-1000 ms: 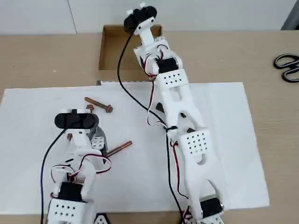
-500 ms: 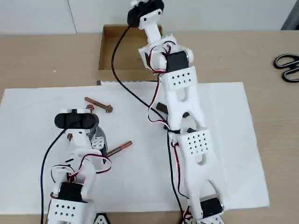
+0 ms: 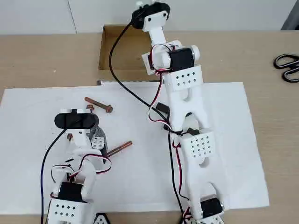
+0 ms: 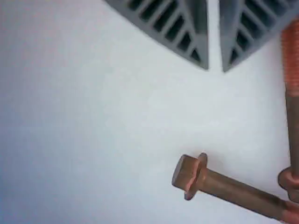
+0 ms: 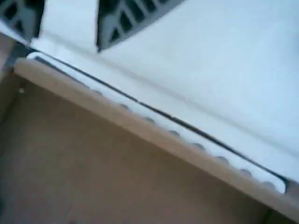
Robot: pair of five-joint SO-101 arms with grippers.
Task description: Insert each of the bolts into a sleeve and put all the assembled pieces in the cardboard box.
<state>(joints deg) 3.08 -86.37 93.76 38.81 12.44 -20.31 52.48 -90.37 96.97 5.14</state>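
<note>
At least three copper bolts lie on the white paper: two (image 3: pixel 98 104) ahead of the left arm, one (image 3: pixel 119 148) to its right. My left gripper (image 4: pixel 214 65) hangs low over the paper, grey fingers (image 4: pixel 187 28) nearly together with a thin slit and nothing between. A bolt head (image 4: pixel 189 176) lies close in front of it, and a second bolt (image 4: pixel 292 93) runs alongside. The right arm (image 3: pixel 187 84) stretches to the cardboard box (image 3: pixel 117 46). My right gripper (image 5: pixel 65 42) is open and empty, over the paper just beside the box wall (image 5: pixel 140 126). The box floor (image 5: pixel 93 177) looks bare.
The white paper sheet (image 3: pixel 224 140) covers the table's middle. Scissors (image 3: pixel 287 65) lie at the far right on the wooden table. A black cable (image 3: pixel 126 88) trails from the right arm's camera across the paper. A pale strip (image 5: pixel 187 135) lines the near box edge.
The right arm has swung to the right and stretched farther back along the box's right side. The left arm and the bolts have stayed put.
</note>
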